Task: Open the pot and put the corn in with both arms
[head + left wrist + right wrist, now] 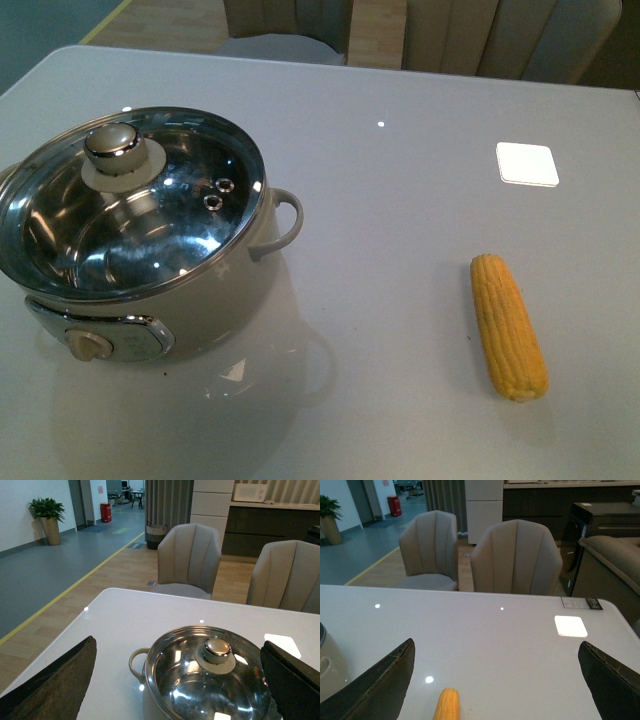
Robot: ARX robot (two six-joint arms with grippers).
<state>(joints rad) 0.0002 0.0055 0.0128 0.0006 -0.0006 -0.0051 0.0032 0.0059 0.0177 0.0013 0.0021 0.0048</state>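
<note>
The cream-white pot (215, 300) stands at the table's left with its glass lid (150, 215) on and a steel knob (113, 143) on top. A yellow corn (508, 325) cob lies on the table at the right, well apart from the pot. Neither arm shows in the front view. My left gripper (185, 680) hangs open in the air on the near side of the pot (200, 680), the lid knob (217, 650) well ahead of and below its spread fingers (55, 680). My right gripper (500, 680) is open too, above the table, with the corn far below its fingers (610, 680). Both hold nothing.
A white square reflection of a ceiling lamp shows at the back right of the grey table (400, 200). Beige chairs (515, 560) stand past the far edge. The pot's loop handle (285, 215) sticks out toward the table's middle.
</note>
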